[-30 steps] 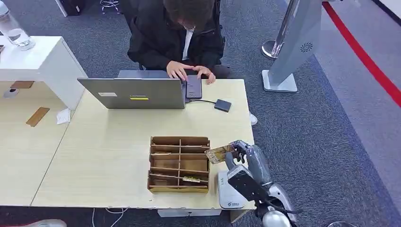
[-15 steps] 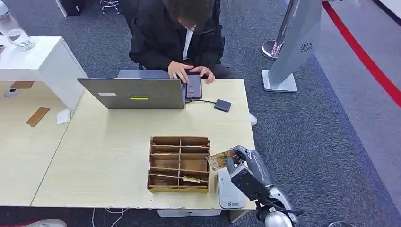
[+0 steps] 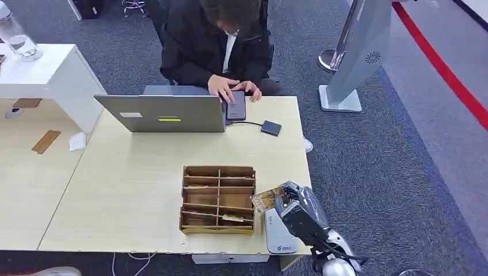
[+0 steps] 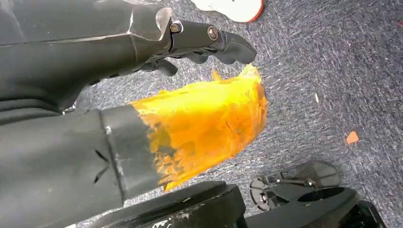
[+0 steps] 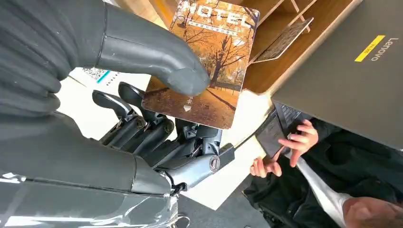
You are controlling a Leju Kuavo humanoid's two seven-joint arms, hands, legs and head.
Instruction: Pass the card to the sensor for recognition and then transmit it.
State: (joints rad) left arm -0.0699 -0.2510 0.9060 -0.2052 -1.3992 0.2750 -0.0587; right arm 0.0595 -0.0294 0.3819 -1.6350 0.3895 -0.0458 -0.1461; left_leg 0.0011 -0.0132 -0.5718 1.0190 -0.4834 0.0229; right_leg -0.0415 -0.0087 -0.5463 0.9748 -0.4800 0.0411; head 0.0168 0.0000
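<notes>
Lower and nearer the robot than a second ago, the card [image 3: 268, 199] now hangs over the near right corner of the table, just above the far end of the white sensor [image 3: 279, 233]. It is a flat glossy rectangle printed with autumn trees and the word HOTEL (plain in the right wrist view), and the right hand [image 3: 292, 202] pinches it between its thick grey thumb and the dark fingers beneath. The sensor is a smooth white slab with rounded corners, lying flat beside the wooden organiser [image 3: 218, 199]. That organiser is an open tray of thin brown board split into rows of compartments; a card-like piece lies in the near right compartment [image 3: 233, 218] and thin pieces lean in some of the left ones. Beyond it on the pale wood-grain table [image 3: 132, 172] stand a grey laptop [image 3: 164, 113] and a small dark box on a cable [image 3: 271, 127], where a person [image 3: 216, 43] in a dark jacket touches a phone [image 3: 236, 104]. Over grey carpet, the left hand [image 4: 142, 109] holds nothing, its dark fingers stretched out and its thumb wrapped in orange tape.
</notes>
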